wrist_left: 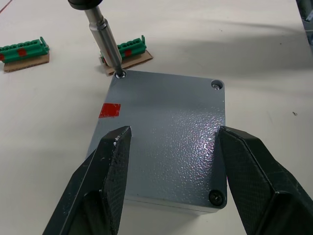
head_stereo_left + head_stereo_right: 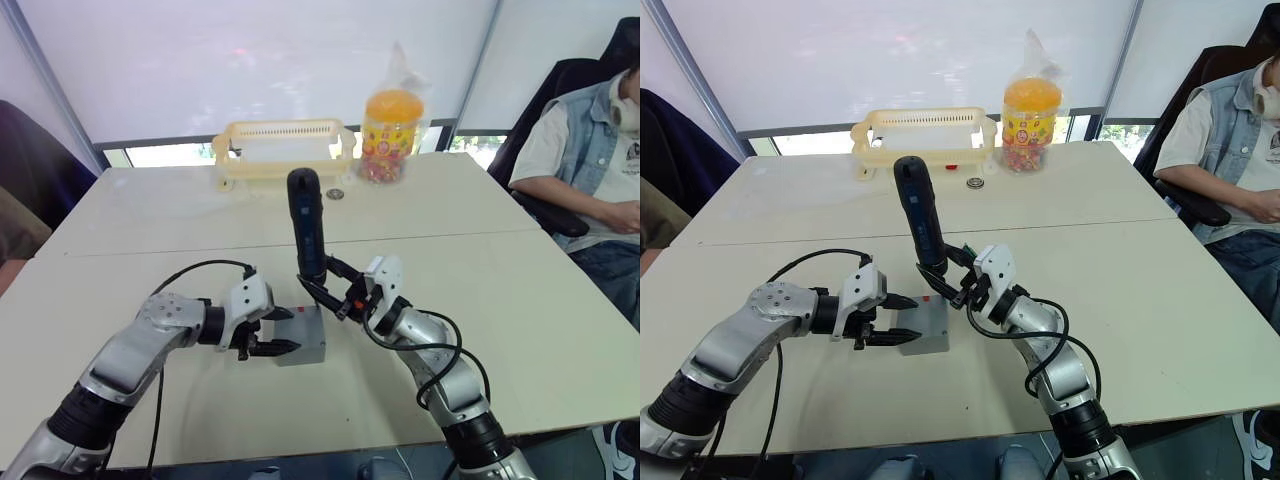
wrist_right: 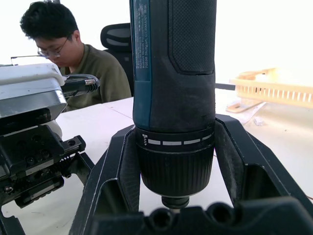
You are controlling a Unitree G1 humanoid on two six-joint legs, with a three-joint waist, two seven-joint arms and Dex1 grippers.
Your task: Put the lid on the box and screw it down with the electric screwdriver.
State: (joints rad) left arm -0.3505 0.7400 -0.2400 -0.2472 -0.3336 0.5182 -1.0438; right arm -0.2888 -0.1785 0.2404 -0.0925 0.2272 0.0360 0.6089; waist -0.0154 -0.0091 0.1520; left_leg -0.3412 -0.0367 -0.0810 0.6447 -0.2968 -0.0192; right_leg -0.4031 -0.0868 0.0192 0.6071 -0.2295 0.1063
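On the pale table (image 2: 520, 330), the right gripper (image 2: 335, 292) is clenching the electric screwdriver (image 2: 306, 225) upright, its bit sitting in a corner screw of the lid (image 1: 166, 127). The lid is lying on the box (image 2: 305, 340) directly below. The left gripper (image 1: 168, 171) is straddling the lid, jaws spread. Two green blocks (image 1: 24, 49) are lying just beyond the bit.

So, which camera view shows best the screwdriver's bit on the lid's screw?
The left wrist view: the electric screwdriver's bit meets a corner screw of the lid. The eye views show the black body upright; the right wrist view shows its body in the right tool.
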